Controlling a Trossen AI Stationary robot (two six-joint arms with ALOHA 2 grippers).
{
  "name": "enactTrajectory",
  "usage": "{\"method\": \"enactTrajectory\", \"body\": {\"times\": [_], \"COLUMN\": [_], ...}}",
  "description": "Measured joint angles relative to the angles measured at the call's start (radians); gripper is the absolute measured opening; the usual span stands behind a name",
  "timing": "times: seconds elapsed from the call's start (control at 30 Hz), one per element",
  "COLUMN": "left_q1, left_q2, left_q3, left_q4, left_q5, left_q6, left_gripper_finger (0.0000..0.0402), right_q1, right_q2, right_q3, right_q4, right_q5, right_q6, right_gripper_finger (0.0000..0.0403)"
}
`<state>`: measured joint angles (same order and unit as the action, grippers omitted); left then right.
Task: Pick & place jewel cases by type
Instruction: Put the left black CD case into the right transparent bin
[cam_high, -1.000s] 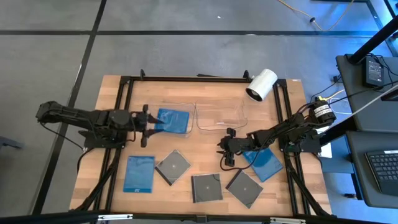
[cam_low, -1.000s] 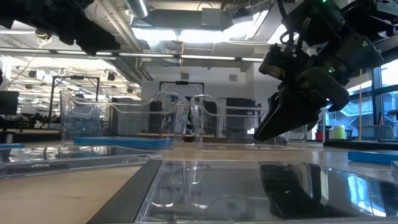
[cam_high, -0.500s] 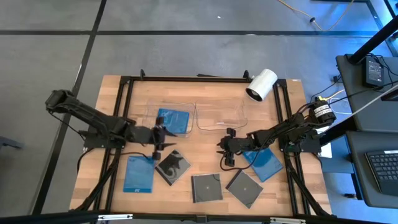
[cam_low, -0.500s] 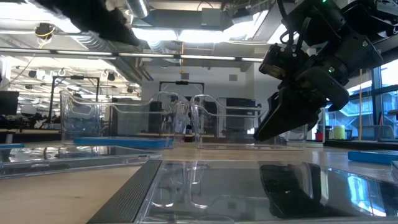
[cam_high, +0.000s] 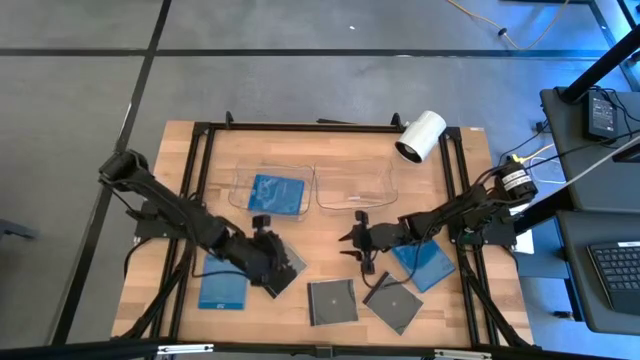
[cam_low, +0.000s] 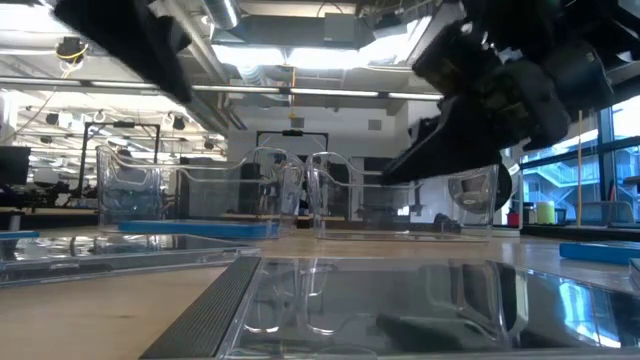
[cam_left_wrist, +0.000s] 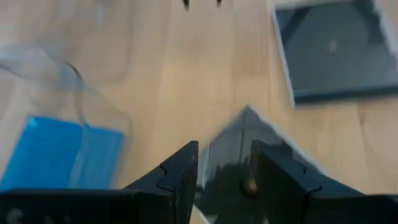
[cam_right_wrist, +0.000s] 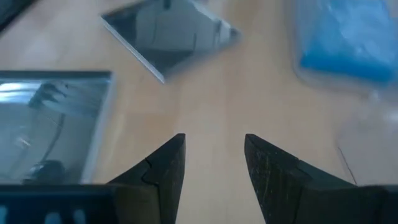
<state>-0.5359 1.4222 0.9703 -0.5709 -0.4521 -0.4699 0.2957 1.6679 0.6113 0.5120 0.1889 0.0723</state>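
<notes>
Parted fingers (cam_left_wrist: 221, 177) above wooden table (cam_high: 330, 235)

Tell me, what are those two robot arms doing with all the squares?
They sort disc cases by colour. One blue case already lies in the left clear tray. The left gripper reaches over a dark case, fingers apart around its corner. The right gripper hovers open and empty over bare table.

A wooden counter (cam_high: 330, 222) in a black metal frame stands on a grey floor (cam_high: 300, 85) crossed by dark seams. To one side, a dark desk (cam_high: 600, 290) carries a keyboard (cam_high: 614, 275). Beyond the counter, bright ceiling lights (cam_low: 290, 30) and exposed pipes run overhead, with tall windows (cam_low: 610, 170) at the room's edge.
</notes>
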Motion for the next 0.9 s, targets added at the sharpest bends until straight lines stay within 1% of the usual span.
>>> {"method": "enactTrajectory", "body": {"times": [0.13, 0.23, 0.33, 0.47, 0.57, 0.63, 0.73, 0.9], "left_q1": [-0.036, -0.057, -0.078, -0.077, -0.077, -0.080, -0.091, -0.091], "left_q2": [0.063, 0.116, 0.169, 0.228, 0.262, 0.276, 0.289, 0.292], "left_q3": [0.061, 0.119, 0.152, 0.164, 0.164, 0.164, 0.164, 0.164], "left_q4": [-0.129, -0.249, -0.341, -0.392, -0.382, -0.377, -0.377, -0.376], "left_q5": [0.005, 0.039, 0.068, 0.148, 0.214, 0.237, 0.243, 0.243], "left_q6": [-0.177, -0.297, -0.380, -0.461, -0.474, -0.465, -0.455, -0.414], "left_gripper_finger": [0.0144, 0.0143, 0.0144, 0.0144, 0.0145, 0.0145, 0.0144, 0.0145], "right_q1": [0.023, 0.036, 0.051, 0.063, 0.064, 0.063, 0.059, 0.041], "right_q2": [0.029, 0.060, 0.113, 0.205, 0.272, 0.300, 0.325, 0.318], "right_q3": [0.002, 0.035, 0.098, 0.194, 0.256, 0.285, 0.319, 0.330], "right_q4": [0.089, 0.092, 0.099, 0.098, 0.078, 0.044, 0.016, 0.016], "right_q5": [0.000, 0.000, 0.001, 0.000, -0.001, -0.012, -0.035, -0.042], "right_q6": [-0.031, -0.032, -0.033, -0.096, -0.131, -0.131, -0.130, -0.137], "right_gripper_finger": [0.0170, 0.0170, 0.0170, 0.0170, 0.0170, 0.0170, 0.0170, 0.0170]}}
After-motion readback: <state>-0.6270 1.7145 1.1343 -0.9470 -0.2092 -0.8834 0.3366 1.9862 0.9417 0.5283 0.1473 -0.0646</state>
